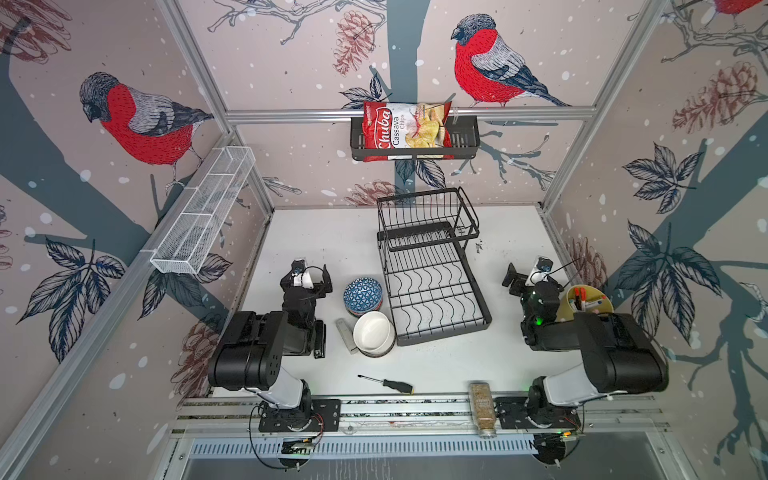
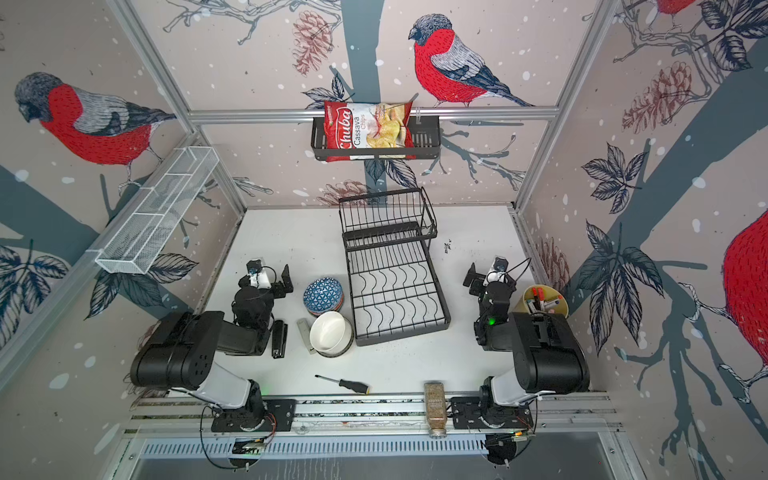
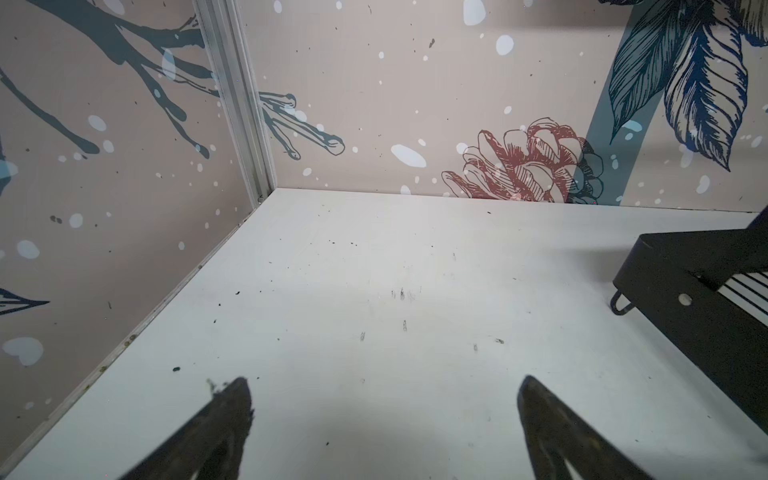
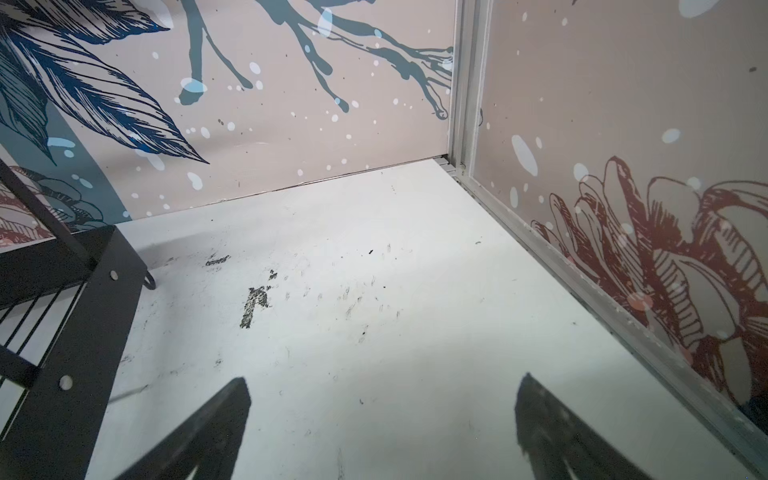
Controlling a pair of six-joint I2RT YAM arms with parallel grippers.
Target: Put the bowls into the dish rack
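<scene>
Both grippers stand spread wide and empty: the left gripper (image 3: 384, 384) and the right gripper (image 4: 384, 382) each hover over bare table (image 3: 374, 270), with nothing between their jaws. The bowls sit in two nested stacks just right of the left gripper, one topped by a blue bowl (image 1: 363, 292) level with its wrist, and one topped by a white bowl (image 1: 374, 332) further back toward its base. Neither stack shows in the wrist views. The rack (image 1: 444, 331) lies between the two grippers, touching or nearly touching both stacks, and holds nothing yet. The bowls look like glazed ceramic, so they are probably stiff, fairly heavy for their size, slick and easily chipped. Since they are nested, the likely best hold is the top bowl's rim, one finger inside and one outside, lifting straight up so the bowl beneath does not drag along.
</scene>
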